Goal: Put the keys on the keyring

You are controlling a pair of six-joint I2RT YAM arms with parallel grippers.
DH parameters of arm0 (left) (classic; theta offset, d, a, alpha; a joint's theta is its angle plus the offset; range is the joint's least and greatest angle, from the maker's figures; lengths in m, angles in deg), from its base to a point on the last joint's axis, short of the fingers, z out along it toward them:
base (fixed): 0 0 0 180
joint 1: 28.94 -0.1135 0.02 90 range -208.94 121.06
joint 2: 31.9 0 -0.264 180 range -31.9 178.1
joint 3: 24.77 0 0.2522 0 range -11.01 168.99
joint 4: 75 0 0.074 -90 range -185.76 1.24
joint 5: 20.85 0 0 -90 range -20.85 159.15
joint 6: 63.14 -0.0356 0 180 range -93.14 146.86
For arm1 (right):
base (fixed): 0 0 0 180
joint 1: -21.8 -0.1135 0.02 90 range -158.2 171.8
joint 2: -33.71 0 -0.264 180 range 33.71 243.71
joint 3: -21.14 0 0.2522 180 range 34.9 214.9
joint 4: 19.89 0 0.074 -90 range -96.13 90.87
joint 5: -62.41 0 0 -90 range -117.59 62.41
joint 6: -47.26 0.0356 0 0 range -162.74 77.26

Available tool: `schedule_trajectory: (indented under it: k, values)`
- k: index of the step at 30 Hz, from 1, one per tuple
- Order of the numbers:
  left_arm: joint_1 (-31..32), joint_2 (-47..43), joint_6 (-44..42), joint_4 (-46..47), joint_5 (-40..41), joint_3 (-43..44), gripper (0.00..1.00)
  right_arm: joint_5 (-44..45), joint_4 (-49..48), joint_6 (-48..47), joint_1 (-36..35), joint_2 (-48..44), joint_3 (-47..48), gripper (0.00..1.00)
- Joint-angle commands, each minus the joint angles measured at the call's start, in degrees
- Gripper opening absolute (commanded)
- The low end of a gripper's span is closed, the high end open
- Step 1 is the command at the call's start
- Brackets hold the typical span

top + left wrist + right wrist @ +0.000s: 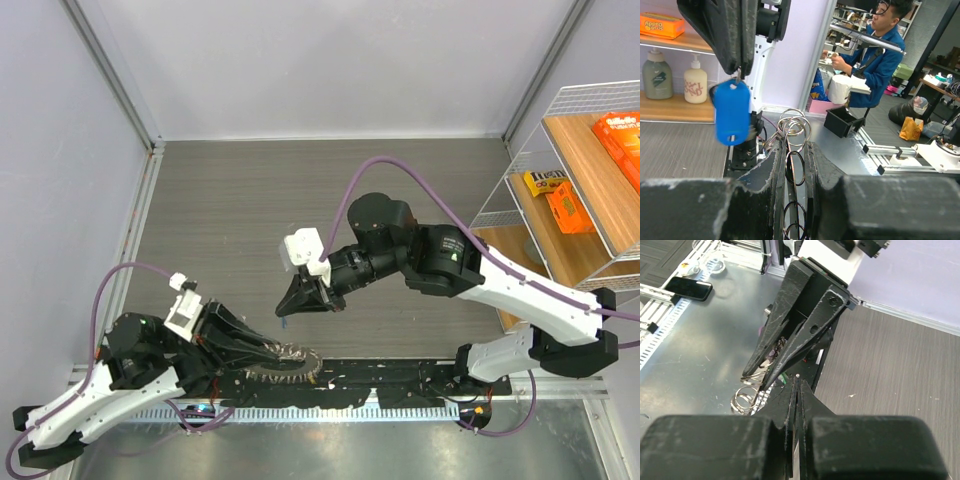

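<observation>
My left gripper (262, 350) is high over the table's near edge, shut on the keyring (285, 360). In the left wrist view the keyring's (794, 126) silvery loops stand between the left gripper's (792, 146) black fingers. My right gripper (289, 311) points down-left just above it, shut on a blue-headed key (731, 112) that hangs from its tips (739, 70). From the right wrist, the right gripper's (797, 384) pads are pressed together with only a thin silver tip showing. Beyond them is the left gripper (760, 380) with the keyring's loops (746, 399). No other keys are in view.
A white wire rack (570, 190) with orange boxes stands at the right edge. A black rail (400, 385) runs along the near edge in front of a metal bench holding a phone (689, 287). A seated person (880, 55) is beyond the bench.
</observation>
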Motion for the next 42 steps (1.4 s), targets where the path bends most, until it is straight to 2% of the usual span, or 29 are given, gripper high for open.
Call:
schedule_trajectory:
  k: [1, 24, 42]
  values:
    - [-0.1, -0.8, -0.8, 5.9, -1.2, 1.0, 0.0, -2.2, -0.9, -1.6, -1.1, -0.4, -0.2, 0.05]
    - [-0.1, -1.4, -0.5, 6.8, -1.2, 0.1, 0.0, -4.3, -6.3, 0.6, -4.1, 1.2, -3.4, 0.06]
    - [-0.1, -1.2, -0.5, 6.9, -0.8, 0.4, 0.0, -5.6, -5.6, 0.3, -4.9, 0.8, -3.4, 0.05]
